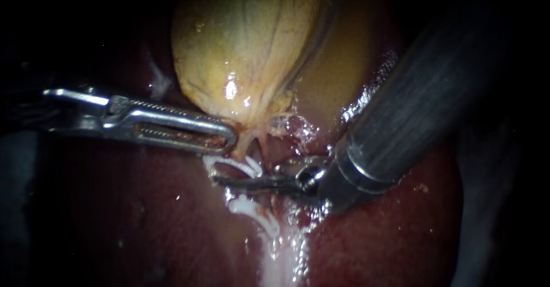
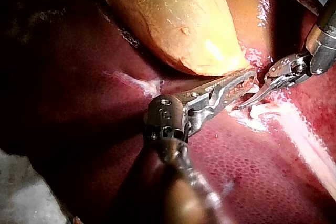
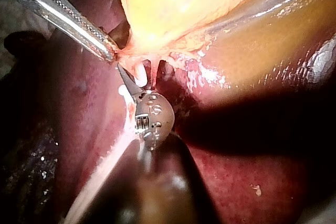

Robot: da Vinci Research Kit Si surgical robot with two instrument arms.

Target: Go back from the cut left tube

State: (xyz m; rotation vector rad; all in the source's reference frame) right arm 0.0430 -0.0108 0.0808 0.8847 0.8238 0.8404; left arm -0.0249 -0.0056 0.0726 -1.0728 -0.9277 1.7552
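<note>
The left instrument [image 1: 232, 136] is reaching in from the left edge of the endoscope frame at mid-height. Its claw is pinching the narrow lower end of the gallbladder [image 1: 246, 40], the yellow sac that is filling the upper centre of the frame. The right instrument [image 1: 217, 179] is coming down from the upper right, its thick dark shaft crossing the right half of the frame. Its thin curved blades are pointing toward the left just below centre, and this claw is pressed together, gripping nothing. The cut left tube [image 1: 255, 211] is lying at the centre of the frame, just under the gallbladder's tip. One white end is curling right above the blades, and the other is sitting just below them, so the blades are resting in the gap between the two ends. A pale band [image 1: 281, 264] is running from the lower end to the bottom edge, across the dark red liver [image 1: 143, 218]. In the left wrist view the left instrument [image 2: 251, 74] is gripping the gallbladder [image 2: 173, 19] at its tip, and the blades of the right instrument [image 2: 242, 104] are lying just beside and under that claw, over the liver [image 2: 252, 171]. In the right wrist view the right instrument [image 3: 119, 69] is pointing at the left instrument [image 3: 109, 52], their tips nearly touching, with a white end of the cut left tube [image 3: 139, 78] hanging from the gallbladder [image 3: 199, 3] just beside the blades.
</note>
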